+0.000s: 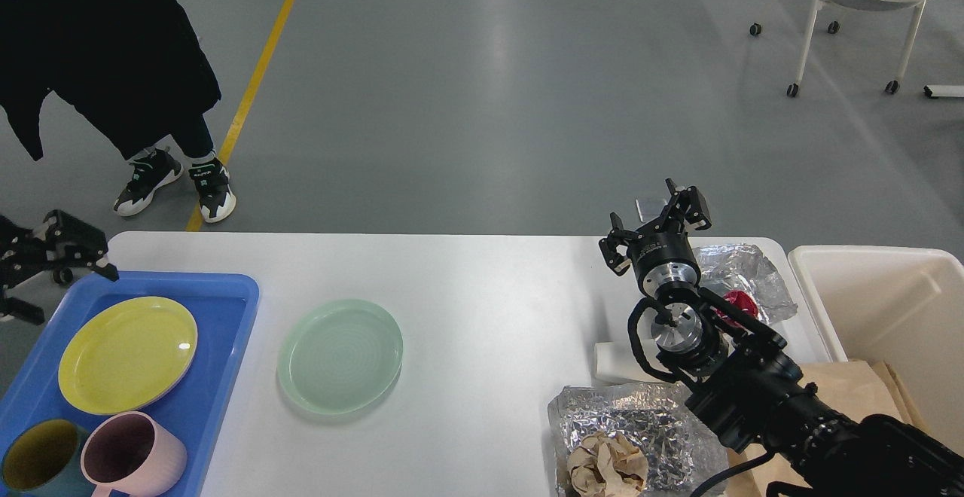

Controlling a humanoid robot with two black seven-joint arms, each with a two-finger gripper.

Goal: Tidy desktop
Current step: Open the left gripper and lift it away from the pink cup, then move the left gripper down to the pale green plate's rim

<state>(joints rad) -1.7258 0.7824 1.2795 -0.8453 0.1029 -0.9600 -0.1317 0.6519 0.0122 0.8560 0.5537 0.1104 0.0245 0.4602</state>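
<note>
The white desktop [482,278] fills the lower part of the head view. A pale green plate [340,355] lies on it left of centre. My right gripper [655,224] is open and empty, raised above the desktop's far right edge, beside crumpled foil [742,267] with a red item [742,306] in it. A second piece of foil [633,422] holding crumpled brown paper [606,467] lies at the front right under my right arm. My left gripper [79,248] hovers at the far left corner of the blue tray [226,316]; its fingers are too dark to tell apart.
The blue tray holds a yellow plate [128,354], a pink cup [132,453] and a teal cup [41,467]. A cream-white bin [889,309] stands right of the desktop. Brown paper [851,388] and a white wad [614,361] lie nearby. A person [105,53] stands beyond the table.
</note>
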